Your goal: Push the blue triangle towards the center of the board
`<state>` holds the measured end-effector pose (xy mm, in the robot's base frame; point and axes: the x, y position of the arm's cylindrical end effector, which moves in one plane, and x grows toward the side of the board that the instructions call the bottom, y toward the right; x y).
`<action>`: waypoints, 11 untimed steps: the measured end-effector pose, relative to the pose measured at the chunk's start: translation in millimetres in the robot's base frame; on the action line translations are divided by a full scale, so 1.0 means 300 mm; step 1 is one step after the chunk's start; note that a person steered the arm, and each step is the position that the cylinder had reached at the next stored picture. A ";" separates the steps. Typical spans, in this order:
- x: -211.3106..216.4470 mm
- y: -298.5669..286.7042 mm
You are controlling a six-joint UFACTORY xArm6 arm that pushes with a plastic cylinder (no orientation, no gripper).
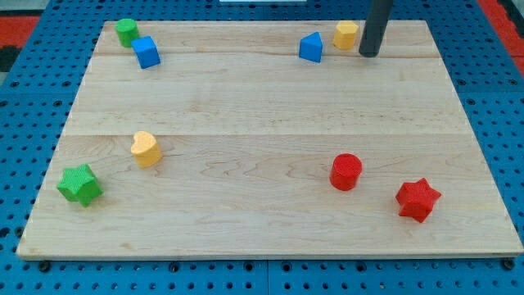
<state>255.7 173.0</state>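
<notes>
The blue triangle point(311, 47) sits near the view's top edge of the wooden board point(270, 123), right of centre. A yellow hexagonal block point(345, 34) stands just to its right, a small gap apart. My tip point(369, 54) rests on the board just right of the yellow block, about 70 pixels right of the blue triangle and not touching it. The dark rod rises out of the view's top.
A green block point(126, 31) and a blue cube point(147, 52) sit at the top left. A yellow heart point(146, 148) and a green star point(80, 183) lie at the left. A red cylinder point(345, 172) and a red star point(417, 199) lie at the bottom right.
</notes>
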 end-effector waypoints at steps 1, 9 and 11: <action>-0.058 -0.102; -0.050 -1.047; 0.004 -1.276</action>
